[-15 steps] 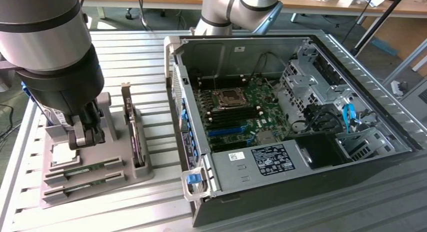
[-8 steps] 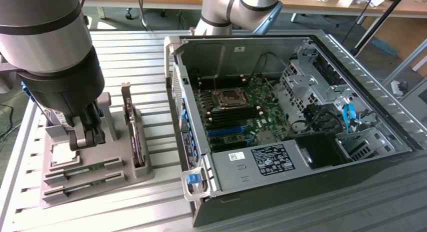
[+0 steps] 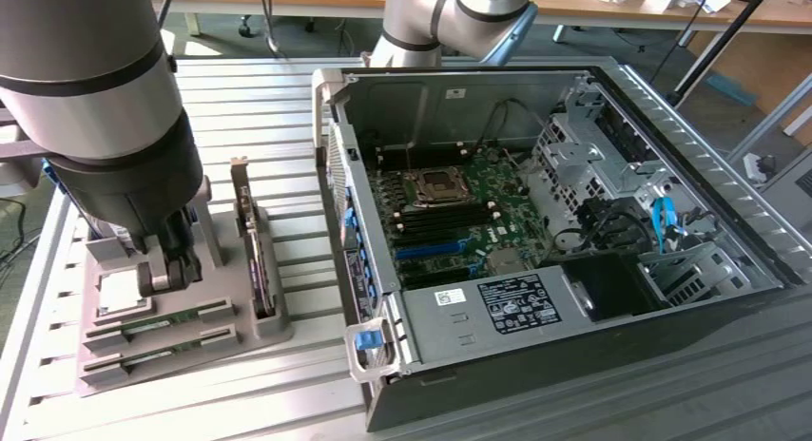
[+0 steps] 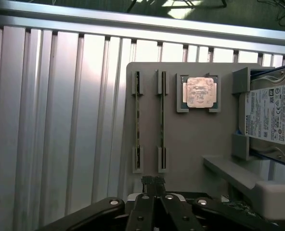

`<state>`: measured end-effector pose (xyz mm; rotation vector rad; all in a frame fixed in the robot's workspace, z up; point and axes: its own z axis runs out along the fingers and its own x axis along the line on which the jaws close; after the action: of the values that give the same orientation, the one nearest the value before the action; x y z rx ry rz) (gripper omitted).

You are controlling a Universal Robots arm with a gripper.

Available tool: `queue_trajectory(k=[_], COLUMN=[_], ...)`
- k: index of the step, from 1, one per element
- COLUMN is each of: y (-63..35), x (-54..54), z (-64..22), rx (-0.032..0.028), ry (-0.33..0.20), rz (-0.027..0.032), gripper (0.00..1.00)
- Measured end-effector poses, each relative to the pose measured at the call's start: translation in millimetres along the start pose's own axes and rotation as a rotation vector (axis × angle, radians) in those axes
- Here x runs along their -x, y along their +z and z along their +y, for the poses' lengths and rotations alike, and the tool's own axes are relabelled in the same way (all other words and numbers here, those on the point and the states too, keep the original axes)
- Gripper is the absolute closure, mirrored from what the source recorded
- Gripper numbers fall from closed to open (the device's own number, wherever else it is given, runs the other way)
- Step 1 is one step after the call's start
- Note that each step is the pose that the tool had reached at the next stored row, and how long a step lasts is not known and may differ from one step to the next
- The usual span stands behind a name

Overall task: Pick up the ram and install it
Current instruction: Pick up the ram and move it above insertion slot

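Observation:
Two green ram sticks stand edge-up in slots of the grey holder tray: one ram stick and a second ram stick beside it. In the exterior view they lie at the tray's near end, the ram sticks just in front of my gripper. My gripper hangs above the tray, short of the second stick's end, its dark fingers pressed together with nothing between them. The open computer case holds the motherboard with its long memory slots.
The tray also carries a square silver processor, a hard drive and an upright dark expansion card. The tray sits on a slatted metal table. The case wall rises on the exterior view's right of the tray.

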<state>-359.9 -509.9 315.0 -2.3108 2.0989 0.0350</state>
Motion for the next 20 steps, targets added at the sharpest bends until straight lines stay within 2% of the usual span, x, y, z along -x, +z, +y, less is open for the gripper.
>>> queue_trajectory(k=[10,14,18,20], y=[20.8,25.9,33.5,37.0], x=[-1.0,-10.6,-23.6,-25.8], z=[13.7,16.1,18.7,20.3], rx=[0.0016,0.003,0.0084,0.0103], ry=[-0.008,-0.011,-0.012,-0.013], rz=[-0.0002,-0.0005,-0.001,-0.0011], gripper=[0.89,0.89,0.89,0.89])
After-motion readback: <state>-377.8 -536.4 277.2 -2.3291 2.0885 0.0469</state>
